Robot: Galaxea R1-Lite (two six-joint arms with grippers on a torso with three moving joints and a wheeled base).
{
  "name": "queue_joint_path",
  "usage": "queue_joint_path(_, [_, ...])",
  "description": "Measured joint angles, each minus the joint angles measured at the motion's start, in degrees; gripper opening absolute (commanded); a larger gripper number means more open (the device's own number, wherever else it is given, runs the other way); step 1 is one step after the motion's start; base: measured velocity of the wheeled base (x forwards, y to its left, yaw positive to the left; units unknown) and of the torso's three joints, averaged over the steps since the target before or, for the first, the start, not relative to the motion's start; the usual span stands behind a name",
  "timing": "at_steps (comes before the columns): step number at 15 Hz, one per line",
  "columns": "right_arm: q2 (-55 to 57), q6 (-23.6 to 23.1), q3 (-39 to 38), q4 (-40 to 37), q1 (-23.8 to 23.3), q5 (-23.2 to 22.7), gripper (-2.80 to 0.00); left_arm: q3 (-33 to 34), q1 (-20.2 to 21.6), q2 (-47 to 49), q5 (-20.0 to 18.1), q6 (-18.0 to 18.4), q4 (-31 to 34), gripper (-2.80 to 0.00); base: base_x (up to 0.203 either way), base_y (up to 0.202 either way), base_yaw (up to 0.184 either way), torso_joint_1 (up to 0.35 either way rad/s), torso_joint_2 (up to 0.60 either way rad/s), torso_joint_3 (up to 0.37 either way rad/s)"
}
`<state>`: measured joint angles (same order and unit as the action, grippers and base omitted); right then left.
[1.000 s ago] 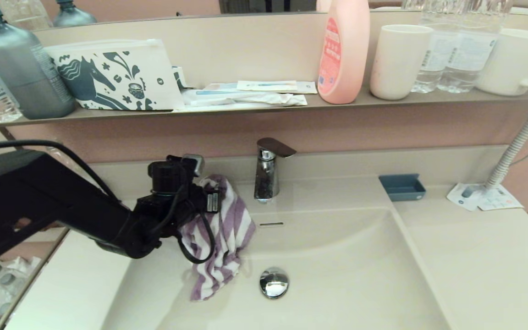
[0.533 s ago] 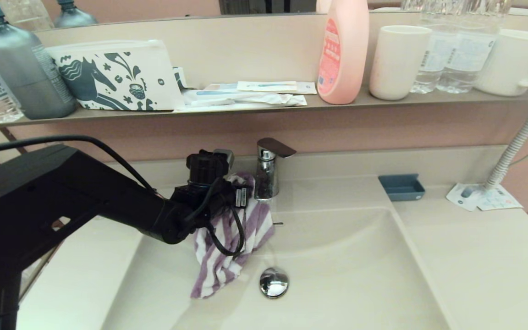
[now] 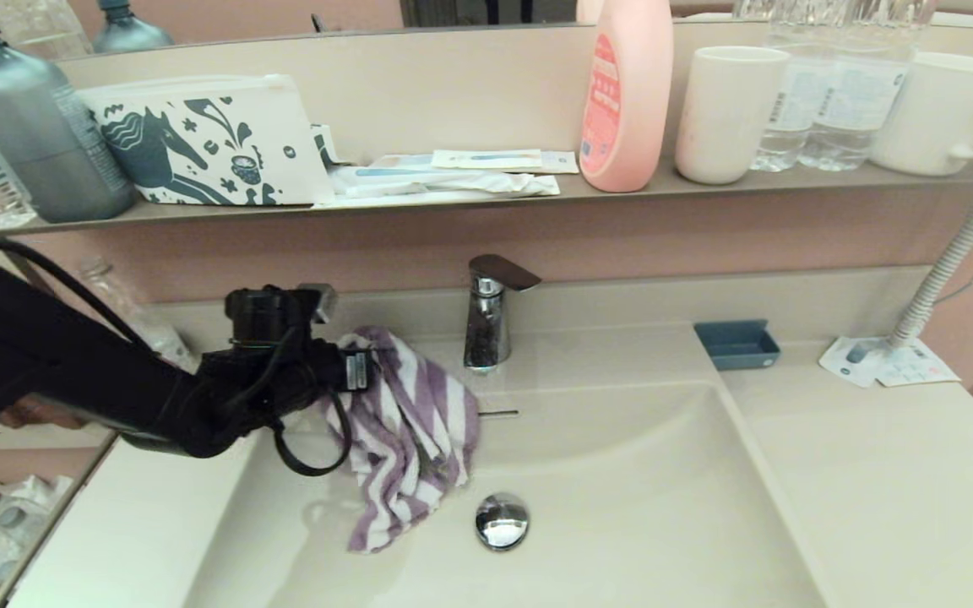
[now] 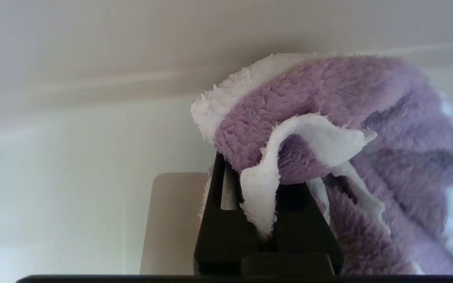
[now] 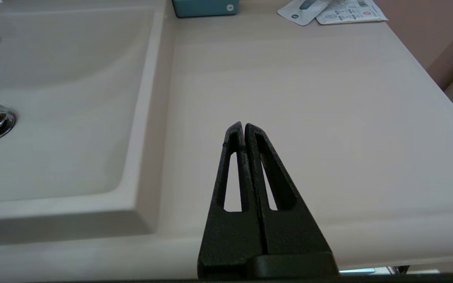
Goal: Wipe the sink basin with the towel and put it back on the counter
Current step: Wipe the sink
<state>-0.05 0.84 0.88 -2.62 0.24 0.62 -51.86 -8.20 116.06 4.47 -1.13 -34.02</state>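
Towel (image 3: 410, 439), pinched in the left gripper (image 4: 267, 184), hangs below its fingers against the sink basin (image 3: 622, 473) mid-wipe; next, sweep left toward the counter.

Soft, even indoor light fills the head view; nothing is dim and no hard-edged shadow falls anywhere. The towel (image 3: 406, 439) throws only a faint grey shadow onto the sink basin (image 3: 622, 507) below it. The drain plug (image 3: 502, 521) and the faucet (image 3: 486, 312) carry small bright highlights. Straight lines bow toward the edges: the shelf (image 3: 706, 187) curves down at its far-left end. In the left wrist view the towel's pile is sharp close to the lens, its right part smears, and the basin wall behind is a pale, featureless blur. The right wrist view is sharp, with the counter (image 5: 309, 98) evenly lit and mildly glossy.
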Motion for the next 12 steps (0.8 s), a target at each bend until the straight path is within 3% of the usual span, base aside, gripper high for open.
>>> queue_joint_path(3, [0.0, 0.0, 0.0, 0.01, -0.02, 0.0, -2.8, 4.07, 5.91, -5.02, -3.74, 0.62, 0.6, -2.8, 0.0, 0.0, 0.0, 0.0, 0.0, 0.0])
queue_joint_path(6, [0.0, -0.02, 0.0, 0.01, -0.01, -0.02, -2.8, 8.2, 7.6, -11.12, -3.78, 0.79, 2.79, -2.8, 0.0, 0.0, 0.0, 0.0, 0.0, 0.0])
queue_joint_path(8, [0.0, -0.02, 0.0, 0.01, 0.0, 0.0, -2.8, 9.75, 7.34, -16.29, -1.69, 0.72, 7.44, -2.8, 0.0, 0.0, 0.0, 0.0, 0.0, 0.0])
queue_joint_path(12, [0.0, 0.01, 0.0, 0.01, 0.0, 0.0, -2.8, 10.28, 5.05, -28.41, 7.72, 0.69, 22.54, -2.8, 0.0, 0.0, 0.0, 0.0, 0.0, 0.0])
